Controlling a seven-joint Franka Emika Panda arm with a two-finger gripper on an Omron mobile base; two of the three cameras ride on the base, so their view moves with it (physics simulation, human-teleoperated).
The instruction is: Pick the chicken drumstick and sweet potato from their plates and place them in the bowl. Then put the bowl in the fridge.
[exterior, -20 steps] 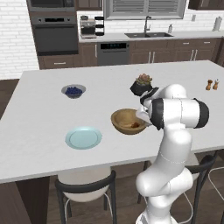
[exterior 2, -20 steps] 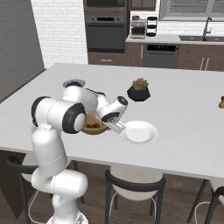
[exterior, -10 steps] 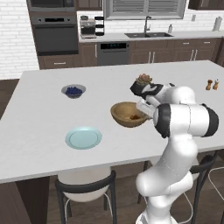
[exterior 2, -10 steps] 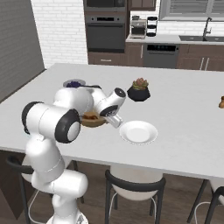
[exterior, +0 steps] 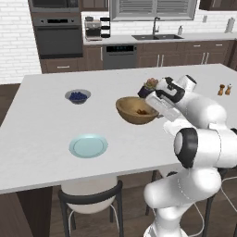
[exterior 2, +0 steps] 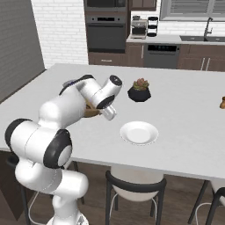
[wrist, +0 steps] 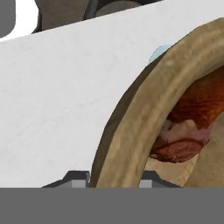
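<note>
So, nearest us in the left base view lay the blue plate point(exterior: 88, 146), bare, and in the right base view the white plate point(exterior 2: 139, 132), also bare. From that we judged both foods had already left their plates.

Just beyond, the gripper point(exterior: 159, 107) had closed on the right rim of the bowl point(exterior: 134, 111); in the hand view the two fingertips point(wrist: 77, 179) straddled the thick wooden wall, one outside and one inside, pinched narrow. The bowl looked lifted and tilted a little off the counter point(exterior: 41, 115) (we could not be sure of the gap). Inside it we saw the drumstick point(wrist: 199, 103), reddish-brown, with a paler lump below it that may have been the sweet potato; we could not tell for certain.

Farther back stood the plant pot point(exterior: 148, 86) and the blueberry bowl point(exterior: 77, 96), and beyond them the oven point(exterior: 55, 34).

We reckoned the filling done; carrying the bowl to the fridge was left.
</note>
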